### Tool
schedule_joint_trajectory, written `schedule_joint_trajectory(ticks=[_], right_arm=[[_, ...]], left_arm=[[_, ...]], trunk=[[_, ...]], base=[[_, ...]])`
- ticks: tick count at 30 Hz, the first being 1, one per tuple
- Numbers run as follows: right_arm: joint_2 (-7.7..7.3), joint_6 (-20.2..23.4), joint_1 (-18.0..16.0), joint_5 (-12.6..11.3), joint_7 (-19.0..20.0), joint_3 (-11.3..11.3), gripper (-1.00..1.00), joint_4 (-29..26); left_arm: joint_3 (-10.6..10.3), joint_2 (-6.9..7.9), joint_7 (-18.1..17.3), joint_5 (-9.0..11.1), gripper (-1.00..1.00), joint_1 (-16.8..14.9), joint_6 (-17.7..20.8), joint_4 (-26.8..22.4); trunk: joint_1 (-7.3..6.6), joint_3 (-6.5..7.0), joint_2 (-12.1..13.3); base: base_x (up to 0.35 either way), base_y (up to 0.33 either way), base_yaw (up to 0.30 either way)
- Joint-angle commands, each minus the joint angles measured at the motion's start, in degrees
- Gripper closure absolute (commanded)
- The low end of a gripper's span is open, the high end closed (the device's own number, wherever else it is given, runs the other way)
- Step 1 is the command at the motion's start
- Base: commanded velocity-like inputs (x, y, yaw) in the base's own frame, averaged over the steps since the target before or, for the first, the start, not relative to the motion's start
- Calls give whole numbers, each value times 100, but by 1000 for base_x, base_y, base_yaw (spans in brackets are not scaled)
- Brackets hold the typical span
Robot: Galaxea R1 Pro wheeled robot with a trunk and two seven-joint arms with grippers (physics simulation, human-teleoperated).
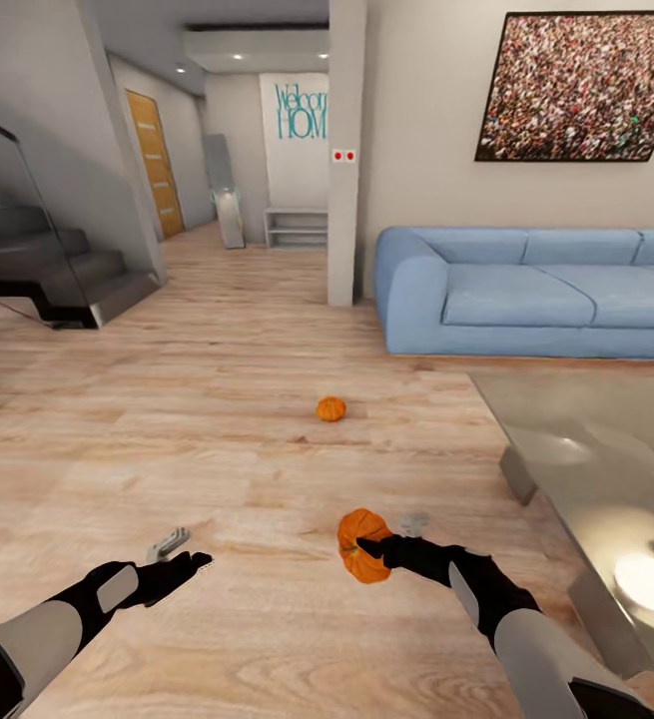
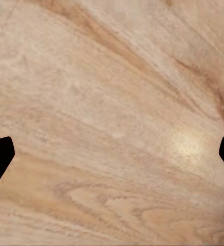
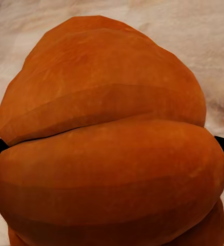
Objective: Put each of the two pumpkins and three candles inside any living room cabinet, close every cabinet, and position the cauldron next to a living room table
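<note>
Carrying the near pumpkin [image 1: 362, 547] to a cabinet calls for a steady, level right gripper [image 1: 366, 547], whose fingers clamp its ribbed sides. The left gripper [image 1: 189, 565] hangs spread and empty; the second pumpkin [image 1: 330, 408] waits on the wooden floor [image 1: 167, 419] ahead.

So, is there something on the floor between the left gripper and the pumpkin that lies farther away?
A small grey object lies just ahead of the left gripper. Bare wooden floor runs from there to the far pumpkin. The other pumpkin, held in the right gripper, is off to the side.
</note>
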Motion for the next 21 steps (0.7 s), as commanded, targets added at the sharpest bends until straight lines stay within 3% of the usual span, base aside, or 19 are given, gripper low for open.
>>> schedule_joint_trajectory(ticks=[1, 14, 21], right_arm=[[0, 3, -1, -23, 4, -8, 100, -2], [0, 3, -1, -23, 19, -14, 100, 9], [-7, -5, -1, -37, 56, -17, 100, 9]], left_arm=[[-1, -1, 0, 0, -100, 0, 0, 0], [-3, -6, 0, 0, -100, 1, 0, -7], [-3, -3, -3, 0, -100, 1, 0, -15]], trunk=[[0, 4, 0], [0, 48, 0], [0, 51, 0]], base=[[337, 0, 283], [337, 0, 268], [337, 0, 44]])
